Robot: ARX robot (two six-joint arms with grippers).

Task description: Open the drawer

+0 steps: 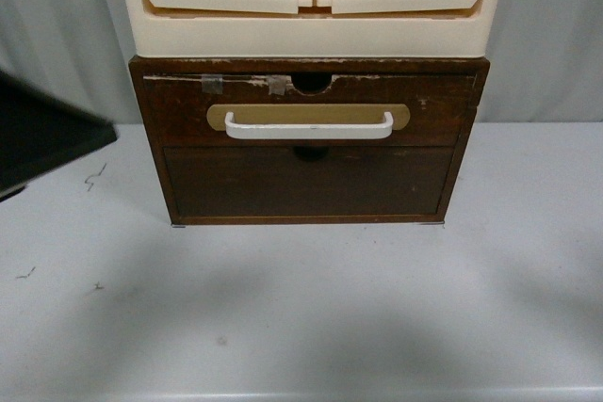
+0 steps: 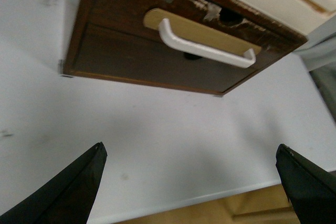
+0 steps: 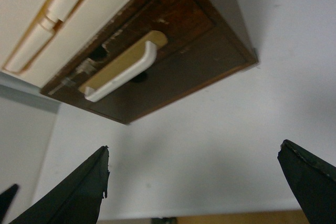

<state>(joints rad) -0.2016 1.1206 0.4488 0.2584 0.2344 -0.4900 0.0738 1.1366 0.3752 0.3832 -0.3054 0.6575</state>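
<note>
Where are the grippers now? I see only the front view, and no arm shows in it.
Observer: The left gripper is open and holds nothing. It hangs over the table, with bare table between it and the drawer.
Operator: And the right one?
Observer: The right gripper is open too, its fingers wide apart.
Operator: Does it touch the handle?
Observer: No, the handle is well apart from it.

Brown drawer (image 1: 311,112) shut, white handle (image 1: 309,127), mid far edge of worktop (image 1: 301,317); cream plastic drawers (image 1: 311,7) stacked above.
</note>
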